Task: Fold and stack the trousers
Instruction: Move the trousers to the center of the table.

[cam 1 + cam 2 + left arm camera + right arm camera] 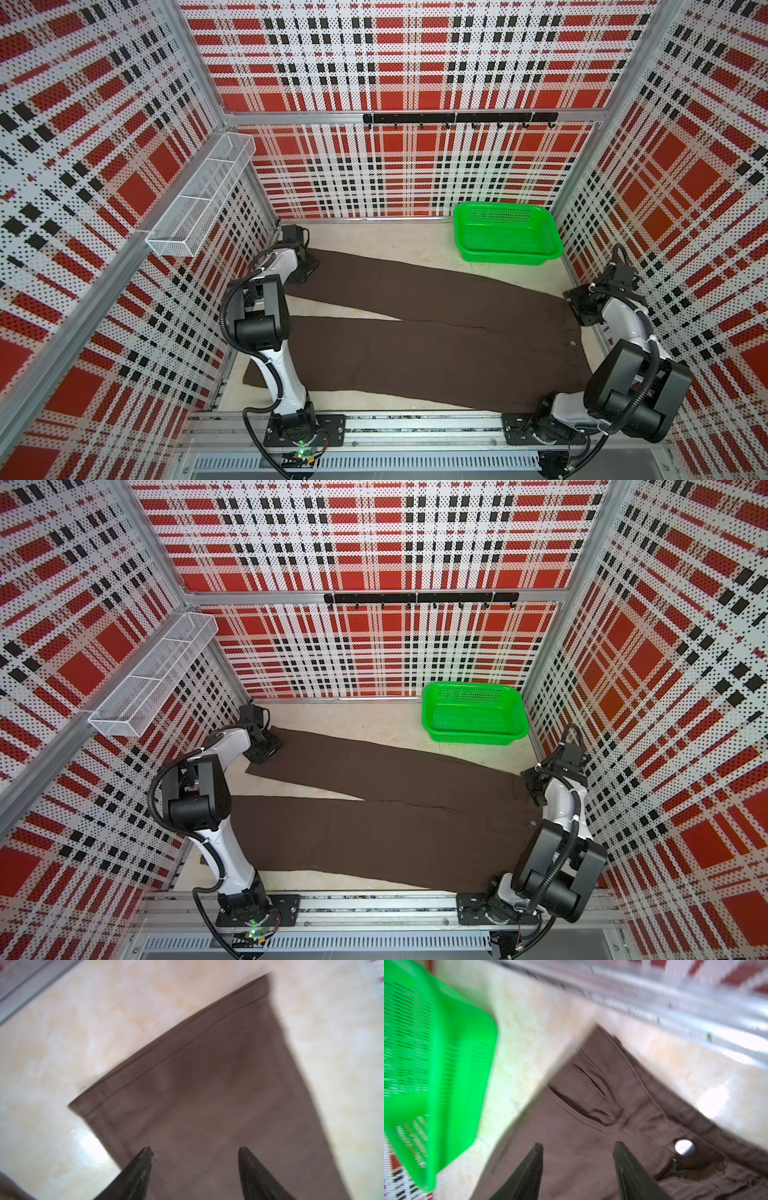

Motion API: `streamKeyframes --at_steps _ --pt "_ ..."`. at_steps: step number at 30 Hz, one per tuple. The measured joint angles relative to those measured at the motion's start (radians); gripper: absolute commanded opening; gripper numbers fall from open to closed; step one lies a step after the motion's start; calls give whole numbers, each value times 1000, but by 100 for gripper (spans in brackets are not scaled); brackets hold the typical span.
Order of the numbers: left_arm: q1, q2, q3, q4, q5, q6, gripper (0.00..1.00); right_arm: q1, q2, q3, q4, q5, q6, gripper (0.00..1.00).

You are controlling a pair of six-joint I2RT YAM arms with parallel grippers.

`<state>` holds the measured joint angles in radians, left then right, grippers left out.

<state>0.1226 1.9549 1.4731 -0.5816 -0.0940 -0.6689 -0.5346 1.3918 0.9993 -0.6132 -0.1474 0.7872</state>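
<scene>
**Fig., L→R.** Left pincer (195,1149): jaws spread, nothing btwn them, over hem of far leg. Trousers (415,345): flat on tabletop (395,245), legs splayed in a V, waist at right arm's side. Green basket (509,254): far right corner, near far leg. Right pincer (578,1144): jaws spread, empty, above waist near button (684,1147). Risks: pinching top layer only, so fold sags; uneven lift skews legs.

We find bare table (374,241) along the far edge, up to the green basket (507,237) that blocks the far right corner. The trousers (415,349) cover most of the middle (a bare wedge shows between the legs), and walls (415,166) close three sides.
</scene>
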Motion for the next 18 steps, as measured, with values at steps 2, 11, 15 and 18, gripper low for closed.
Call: streamKeyframes --at_steps 2,11,15,18 --pt "-17 -2 40 0 3 0 76 0 25 49 8 17 2 59" --pt "-43 -22 67 -6 16 4 77 -5 222 123 30 87 16 58" --pt "-43 -48 66 -13 19 7 77 -5 270 126 49 105 28 57" --pt "-43 -77 66 -13 20 10 77 -5 288 126 72 115 46 56"
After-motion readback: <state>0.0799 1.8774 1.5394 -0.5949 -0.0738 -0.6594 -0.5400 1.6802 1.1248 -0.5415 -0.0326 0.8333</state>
